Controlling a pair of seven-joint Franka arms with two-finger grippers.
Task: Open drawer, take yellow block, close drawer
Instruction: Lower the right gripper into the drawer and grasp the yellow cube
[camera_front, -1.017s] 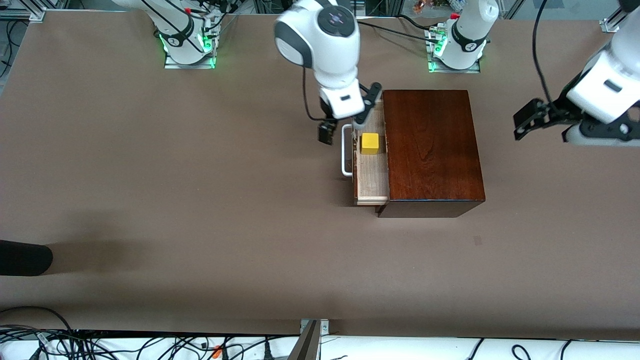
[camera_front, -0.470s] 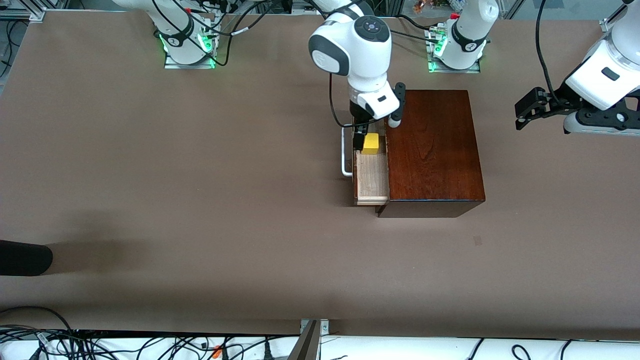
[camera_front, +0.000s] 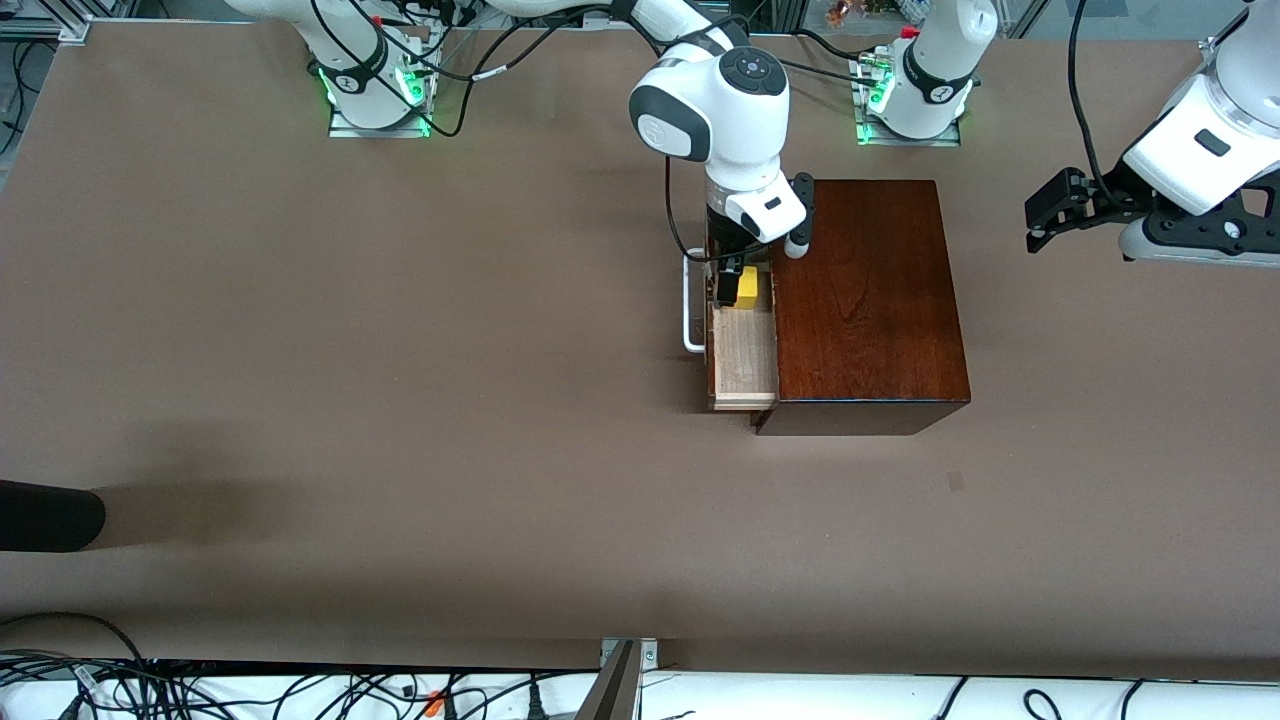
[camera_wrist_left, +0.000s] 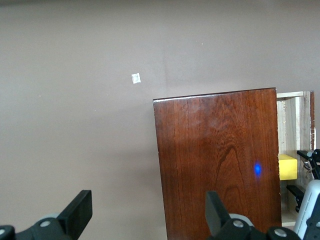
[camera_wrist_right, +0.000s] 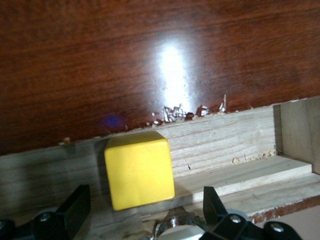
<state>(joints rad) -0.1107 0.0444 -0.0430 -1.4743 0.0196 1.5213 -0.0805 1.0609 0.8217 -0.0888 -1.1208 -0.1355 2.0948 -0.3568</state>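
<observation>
Seeing bright yellow block (camera_wrist_right: 139, 172) sitting on pale light-wood drawer (camera_front: 745, 350) floor. Handle (camera_front: 689, 312) showing white. Box top (camera_front: 862, 290) glowing dark reddish-brown, glossy, grain streaked, white glare spot, small blue dot. My fingers (camera_wrist_right: 75, 207) showing black. Counter (camera_front: 400, 350) lying plain matte brown. My arm shells showing white.

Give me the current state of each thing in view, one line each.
drawer: pulled open.
yellow block: lying in the drawer, not gripped.
right gripper: open, fingers either side of the block.
left gripper: open, waiting above the table past the box's end.
</observation>
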